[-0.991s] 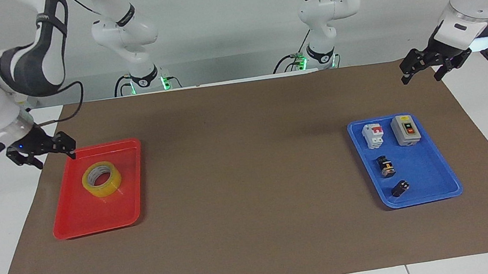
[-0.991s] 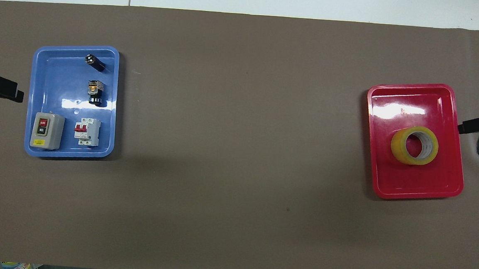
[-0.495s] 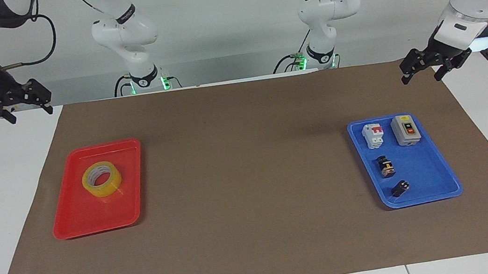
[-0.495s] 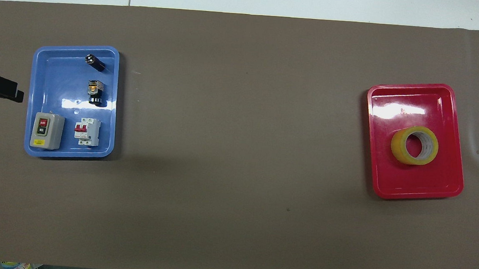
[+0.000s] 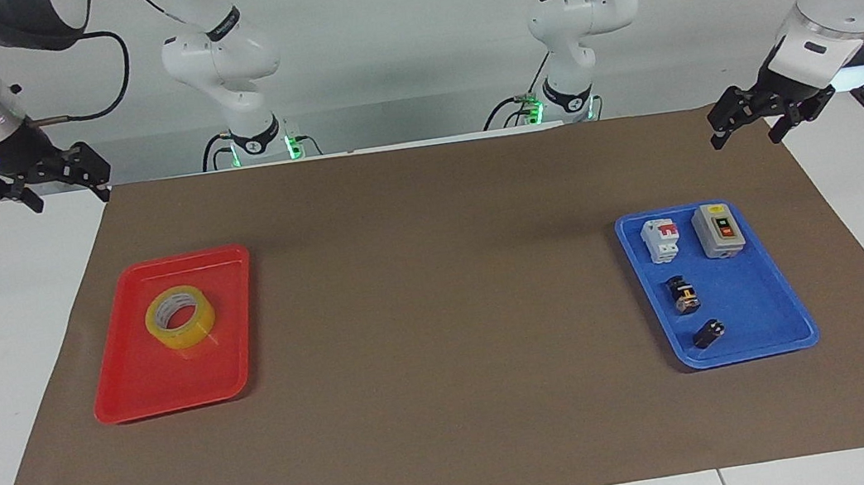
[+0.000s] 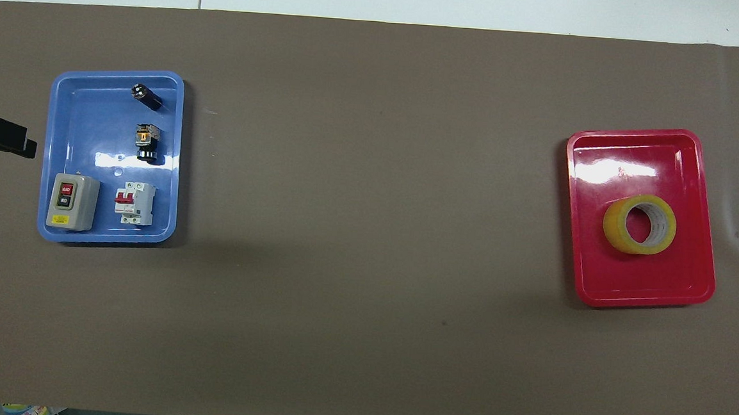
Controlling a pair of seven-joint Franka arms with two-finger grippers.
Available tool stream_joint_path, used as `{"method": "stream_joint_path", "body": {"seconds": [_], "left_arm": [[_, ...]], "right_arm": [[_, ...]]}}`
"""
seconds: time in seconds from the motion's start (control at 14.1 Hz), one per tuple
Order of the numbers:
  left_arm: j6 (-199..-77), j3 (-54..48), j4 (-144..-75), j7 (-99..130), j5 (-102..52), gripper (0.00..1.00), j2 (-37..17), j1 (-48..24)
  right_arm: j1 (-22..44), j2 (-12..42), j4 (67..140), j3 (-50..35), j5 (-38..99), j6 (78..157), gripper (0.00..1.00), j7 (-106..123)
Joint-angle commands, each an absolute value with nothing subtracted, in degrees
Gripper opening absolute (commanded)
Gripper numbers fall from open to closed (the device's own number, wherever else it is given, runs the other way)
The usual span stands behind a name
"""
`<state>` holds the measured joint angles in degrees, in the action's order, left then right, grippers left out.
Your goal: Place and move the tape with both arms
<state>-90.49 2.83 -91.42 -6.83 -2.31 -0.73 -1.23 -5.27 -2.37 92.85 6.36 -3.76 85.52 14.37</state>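
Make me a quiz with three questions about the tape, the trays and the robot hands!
1. Where is the tape?
A. in the red tray
B. in the blue tray
C. on the brown mat

2. How many things lie in the blue tray?
A. two
B. four
C. six

3. What is the right gripper holding?
A. the tape
B. a switch
C. nothing

Answers:
1 A, the roll lies flat in the red tray.
2 B, four small electrical parts.
3 C, its jaws are open and empty, away from the tape.
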Motion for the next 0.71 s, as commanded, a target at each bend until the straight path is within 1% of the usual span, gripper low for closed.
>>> {"method": "stream_joint_path", "body": {"seconds": [0.0, 0.14, 0.28, 0.42, 0.64], "left_arm": [[-90.8, 2.8, -91.5, -7.3, -1.0, 1.00, -0.4, -1.5], [-90.8, 2.8, -91.5, -7.3, -1.0, 1.00, -0.4, -1.5], [-90.8, 2.8, -91.5, -7.3, -1.0, 1.00, -0.4, -1.5], [-90.8, 2.8, -91.5, -7.3, -1.0, 1.00, -0.4, -1.5], [-90.8, 2.8, -91.5, -7.3, -1.0, 1.00, -0.4, -1.5]], "right_arm": [[-4.0, -2.2, 92.8, 6.3, -4.0, 86.0, 1.00, 12.3], [-2.7, -2.0, 92.6, 6.4, -4.2, 85.6, 1.00, 10.3], [-3.1, -1.2, 91.1, 6.6, -4.2, 85.1, 1.00, 10.3], [-2.6, 0.7, 88.4, 6.4, -4.2, 82.7, 1.00, 10.3], [-2.4, 0.9, 88.8, 6.5, -3.3, 83.1, 1.00, 10.5]]}}
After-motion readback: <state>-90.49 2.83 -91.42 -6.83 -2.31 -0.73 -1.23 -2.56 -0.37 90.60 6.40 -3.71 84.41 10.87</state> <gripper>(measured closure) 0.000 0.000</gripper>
